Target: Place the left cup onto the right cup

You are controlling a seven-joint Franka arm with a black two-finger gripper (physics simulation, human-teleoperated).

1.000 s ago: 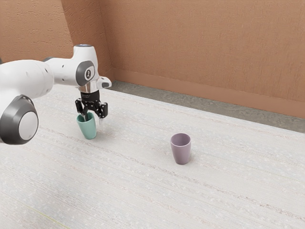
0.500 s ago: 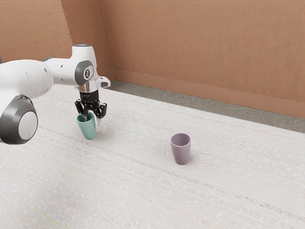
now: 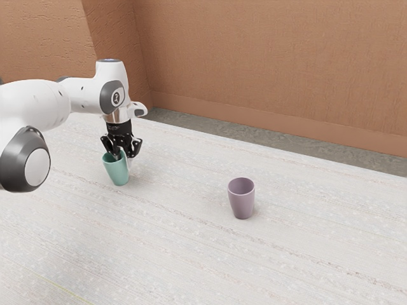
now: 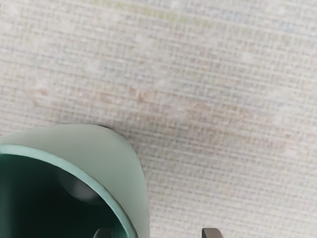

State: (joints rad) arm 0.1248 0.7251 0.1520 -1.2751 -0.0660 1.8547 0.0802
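A teal cup (image 3: 116,171) stands upright on the table at the exterior view's left. My gripper (image 3: 121,157) hangs over its rim, one finger inside the cup and the other outside its wall on the side toward the purple cup. The fingers straddle the wall but stand apart; in the wrist view the outer fingertip (image 4: 210,231) shows a gap to the teal cup (image 4: 106,158). The gripper is open. A purple cup (image 3: 241,197) stands upright near the table's middle, well to the exterior view's right of the gripper.
The pale woven tabletop (image 3: 191,254) stretches wide around both cups. Brown walls (image 3: 267,57) rise behind it, with a grey floor strip (image 3: 286,141) along the table's far edge.
My fingers have drawn closer together around the teal cup's wall. The cup and the arm have stayed in place.
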